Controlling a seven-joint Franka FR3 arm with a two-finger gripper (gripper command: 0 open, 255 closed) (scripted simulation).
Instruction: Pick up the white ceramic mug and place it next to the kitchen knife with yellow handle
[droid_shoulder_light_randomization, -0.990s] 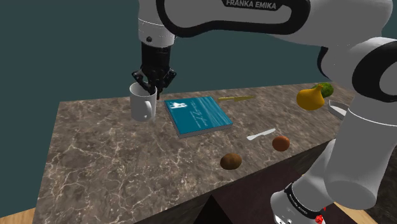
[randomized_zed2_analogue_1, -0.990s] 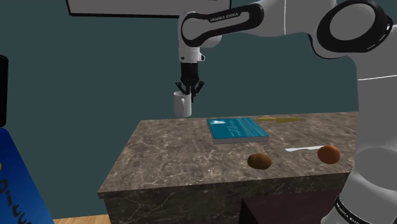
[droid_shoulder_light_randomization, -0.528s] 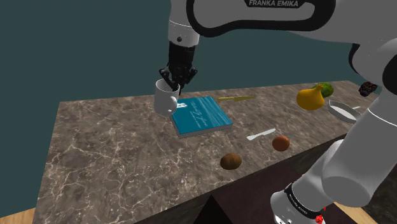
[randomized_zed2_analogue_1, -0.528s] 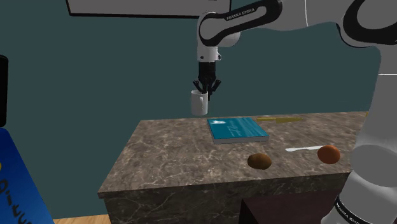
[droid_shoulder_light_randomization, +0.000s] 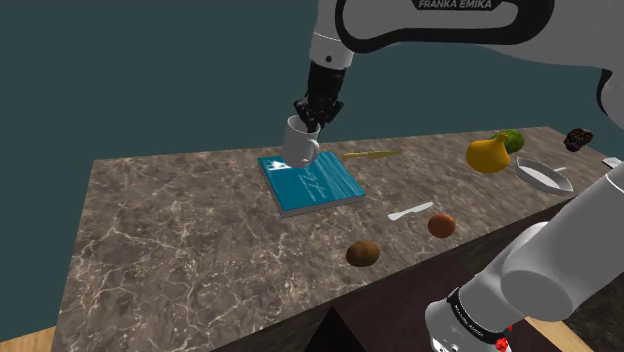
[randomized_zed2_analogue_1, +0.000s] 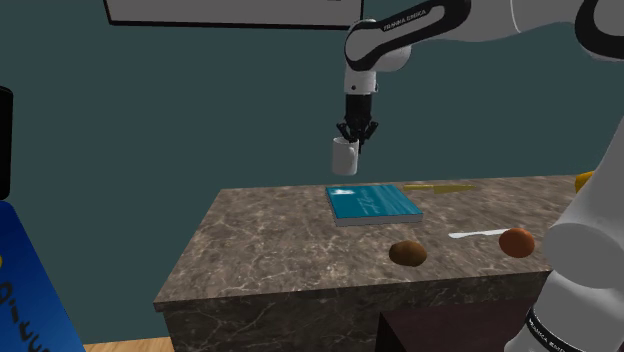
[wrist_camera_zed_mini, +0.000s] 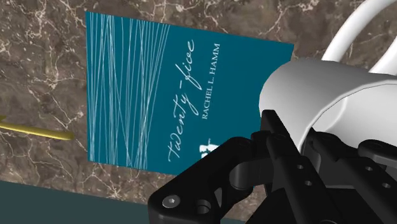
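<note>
You have the white mug (droid_shoulder_light_randomization: 301, 141) off the countertop (droid_shoulder_light_randomization: 180, 240), hanging in the air above the far edge of the teal book (droid_shoulder_light_randomization: 312, 184). The gripper (droid_shoulder_light_randomization: 315, 112) is clenched on the mug's wall at the rim, and the wrist view shows the black fingers (wrist_camera_zed_mini: 280, 143) clasping it with the handle pointing away from the hand. In the shoulder view the mug hangs at a slant rather than upright.

The knife (droid_shoulder_light_randomization: 372, 155), with its dull yellow handle, lies flat near the countertop's far edge, just past the book's far corner.

The grip looks like your main risk. A pinch on one side of the rim leaves the mug free to swing or slip if you move sharply, and a slanted mug would land on its base edge and tip over.

Lowering too early would leave the mug on the book instead of on the stone. The free strip beside the knife is narrow and close to the far edge, so going too far could send the mug off the back. Coming down too near the knife could knock it.
</note>
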